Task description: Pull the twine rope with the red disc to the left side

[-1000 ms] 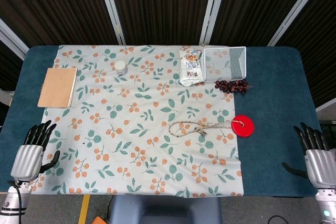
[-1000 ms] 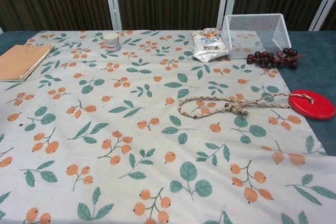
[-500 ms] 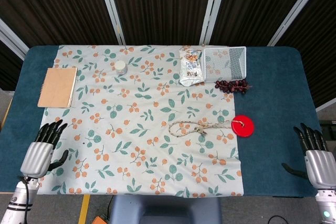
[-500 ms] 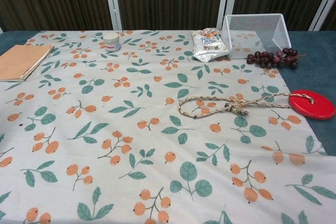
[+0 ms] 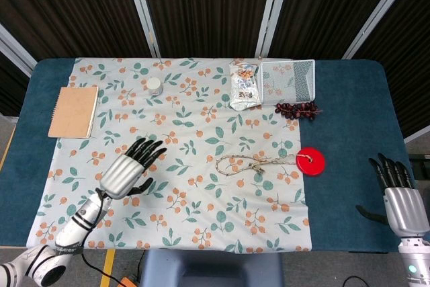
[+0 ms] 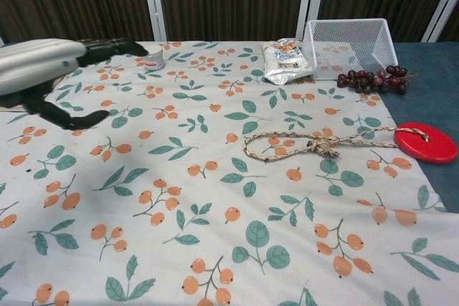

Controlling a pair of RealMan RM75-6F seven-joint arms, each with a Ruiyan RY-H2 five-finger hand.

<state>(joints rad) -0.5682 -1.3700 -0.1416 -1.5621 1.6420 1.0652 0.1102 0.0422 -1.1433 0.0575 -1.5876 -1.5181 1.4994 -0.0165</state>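
The twine rope (image 5: 250,163) (image 6: 308,145) lies in a loose loop with a knot on the floral cloth, right of centre. Its right end runs to the red disc (image 5: 310,160) (image 6: 428,142), which sits at the cloth's right edge. My left hand (image 5: 129,169) (image 6: 50,69) hovers over the cloth's left half with its fingers spread and nothing in it, well to the left of the rope. At the table's right front corner my right hand (image 5: 396,193) hovers open, far from the disc; the chest view does not show it.
A white wire basket (image 5: 287,80) (image 6: 349,44), a snack bag (image 5: 244,85) (image 6: 285,60) and a bunch of dark grapes (image 5: 297,109) (image 6: 374,79) lie at the back right. A small jar (image 5: 155,85) (image 6: 151,56) stands at the back, a brown notebook (image 5: 74,111) at the left.
My left hand has swung from the table's left front corner in over the cloth, towards the rope. The right hand, rope and disc have not moved.
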